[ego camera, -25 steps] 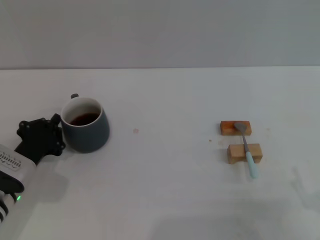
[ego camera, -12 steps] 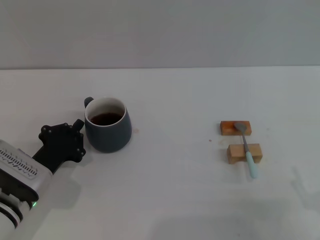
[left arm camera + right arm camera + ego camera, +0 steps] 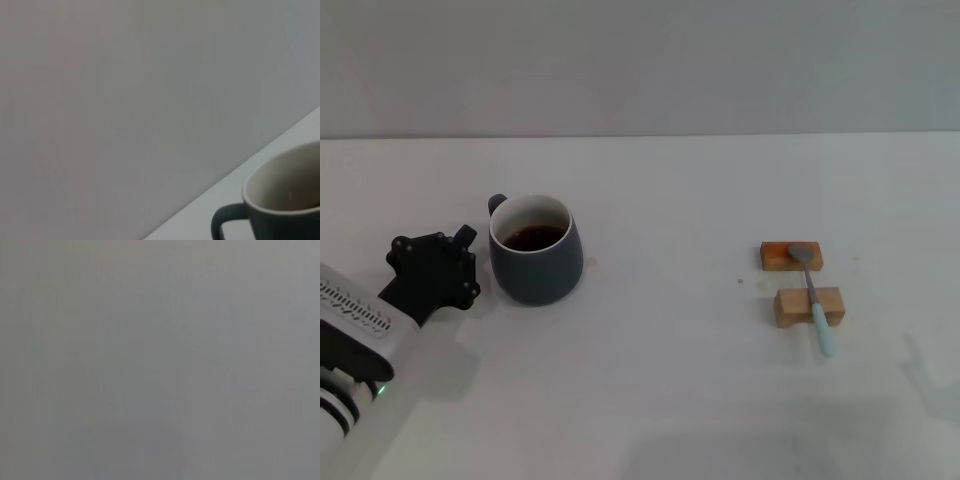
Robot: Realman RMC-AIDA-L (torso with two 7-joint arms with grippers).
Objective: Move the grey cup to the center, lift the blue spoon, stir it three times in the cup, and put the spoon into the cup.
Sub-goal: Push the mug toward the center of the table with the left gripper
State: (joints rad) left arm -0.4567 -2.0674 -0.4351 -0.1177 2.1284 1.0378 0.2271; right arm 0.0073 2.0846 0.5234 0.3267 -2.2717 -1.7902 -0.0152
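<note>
The grey cup point(image 3: 534, 262) stands upright left of the table's middle, with dark liquid inside and its handle toward the back left. The left wrist view catches its rim and handle point(image 3: 282, 210). My left gripper point(image 3: 467, 262) hovers just left of the cup, a small gap apart from it and holding nothing. The blue spoon point(image 3: 816, 305) lies on the right across two wooden blocks, metal bowl on the far block and pale blue handle pointing toward me. My right gripper is out of view, and its wrist view shows only plain grey.
Two small wooden blocks point(image 3: 791, 256) point(image 3: 809, 306) sit under the spoon on the right. The white table point(image 3: 660, 360) runs back to a grey wall.
The left gripper pushed the cup to the right, toward the middle, then drew back to the left, leaving the cup standing where it stopped.
</note>
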